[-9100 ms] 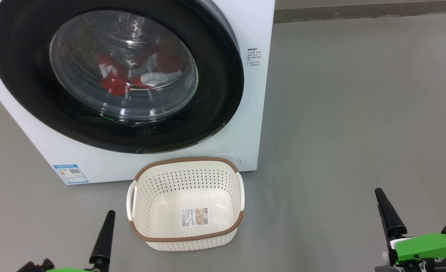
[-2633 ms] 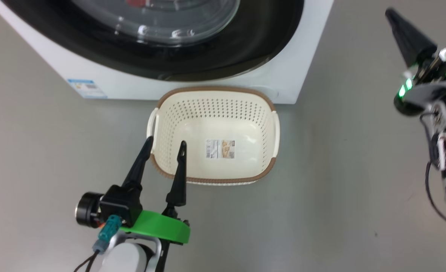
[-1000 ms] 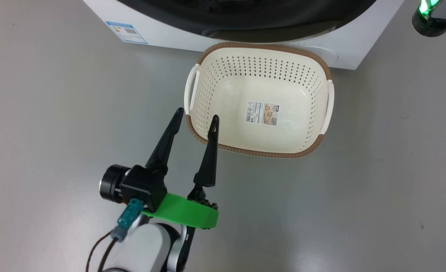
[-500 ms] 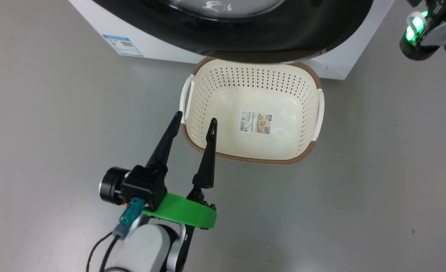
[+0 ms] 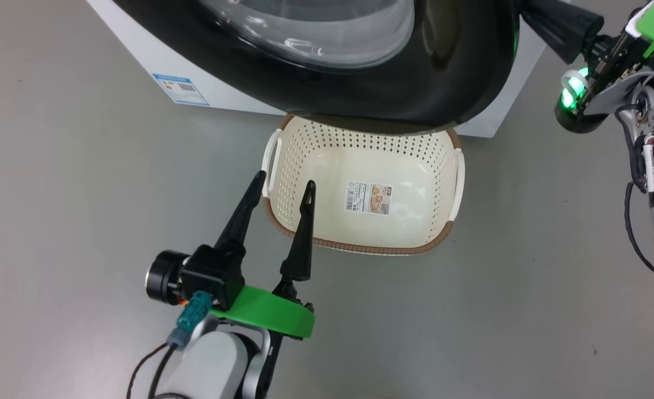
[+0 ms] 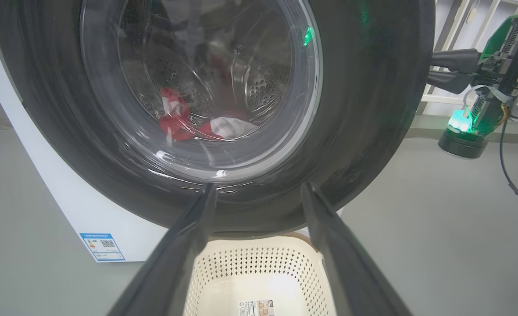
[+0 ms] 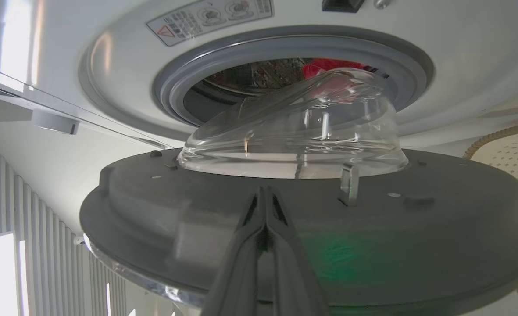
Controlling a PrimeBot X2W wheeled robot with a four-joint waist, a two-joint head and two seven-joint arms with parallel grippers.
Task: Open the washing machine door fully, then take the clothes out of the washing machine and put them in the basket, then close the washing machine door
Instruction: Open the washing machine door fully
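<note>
The washing machine stands at the top of the head view. Its door, black-rimmed with a glass bowl, hangs partly open over the far edge of the basket. My right gripper is shut, tips against the door's grey inner face beside the glass bowl. In the head view the right gripper reaches behind the door's right edge. Red clothes lie in the drum and show through the glass as clothes. My left gripper is open and holds nothing, one finger outside the basket's near-left corner, one over it.
A blue label marks the machine's lower left front. Bare grey floor spreads left of the basket and floor to its right. The right arm's cables hang at the right edge. A pale slatted wall lies beyond the door.
The door has swung further out and now overhangs the basket's far rim. My right gripper has come into the head view at the door's edge. The left gripper stays by the basket corner.
</note>
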